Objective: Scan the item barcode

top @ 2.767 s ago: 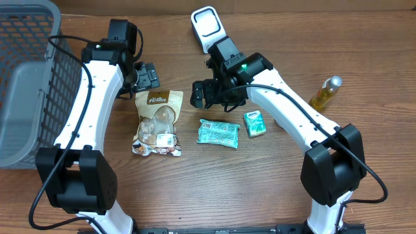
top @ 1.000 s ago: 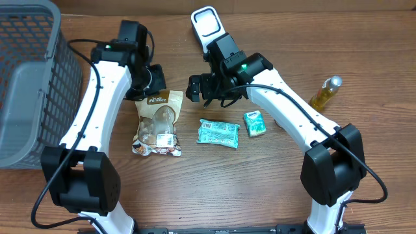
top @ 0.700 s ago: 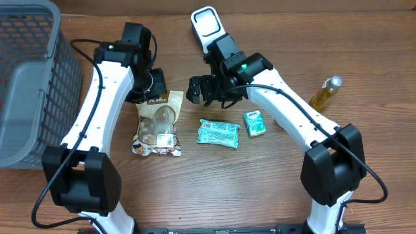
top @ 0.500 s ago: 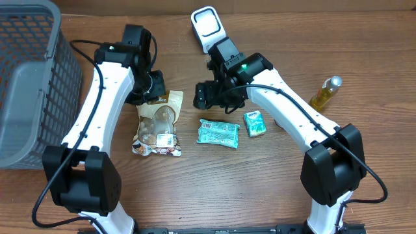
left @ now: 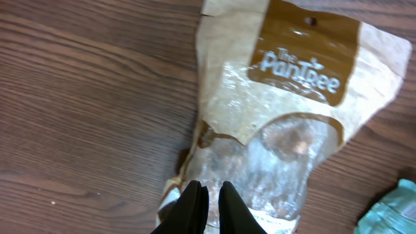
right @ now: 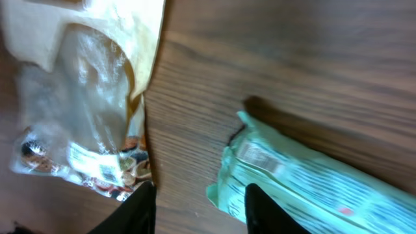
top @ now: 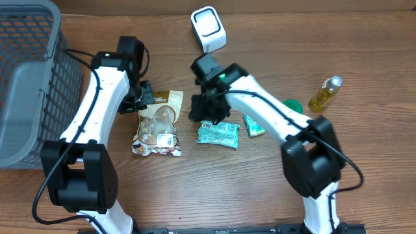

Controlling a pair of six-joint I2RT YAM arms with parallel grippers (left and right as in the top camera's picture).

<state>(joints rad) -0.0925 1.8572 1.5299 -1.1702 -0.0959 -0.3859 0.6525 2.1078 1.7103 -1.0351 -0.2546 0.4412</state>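
Observation:
A brown and clear snack bag point(top: 158, 122) lies left of centre, and a teal packet point(top: 219, 134) lies flat beside it. The white scanner point(top: 208, 28) stands at the back. My left gripper point(top: 144, 97) hovers at the bag's upper left; in the left wrist view its fingertips point(left: 209, 195) are shut over the bag point(left: 292, 97) with nothing between them. My right gripper point(top: 207, 114) hangs over the teal packet's left end. In the right wrist view this gripper point(right: 201, 201) is open, one finger near the bag point(right: 84, 97) and the other over the packet point(right: 312, 182).
A grey mesh basket point(top: 26, 84) fills the left edge. A small green box point(top: 255, 125) sits right of the teal packet, partly under the right arm. A green cap point(top: 292, 104) and a yellow bottle point(top: 326, 93) lie at the right.
The right arm has swung down from beside the scanner to the teal packet's left end, its jaws narrowing. The left gripper has come down a little at the bag's upper left.

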